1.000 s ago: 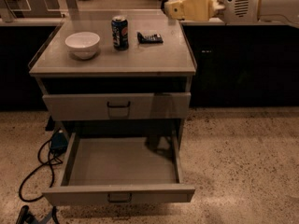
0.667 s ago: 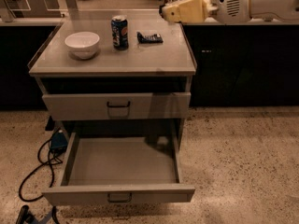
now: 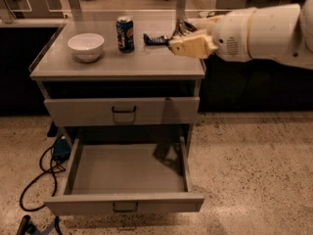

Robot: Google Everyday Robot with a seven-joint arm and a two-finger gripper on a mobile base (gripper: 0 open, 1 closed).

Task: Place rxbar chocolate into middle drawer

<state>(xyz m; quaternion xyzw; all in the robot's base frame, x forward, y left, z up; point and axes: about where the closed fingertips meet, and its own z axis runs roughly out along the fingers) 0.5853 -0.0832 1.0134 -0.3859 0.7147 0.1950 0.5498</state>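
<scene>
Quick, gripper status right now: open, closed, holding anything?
Gripper: over the right side of the cabinet top, well above the rxbar chocolate; open or closed cannot be told.

Cabinet top [image 3: 122,62]: bowl [image 3: 86,46], soda can [image 3: 125,34], rxbar chocolate [image 3: 155,39]; gripper [image 3: 179,31] well above it.
</scene>
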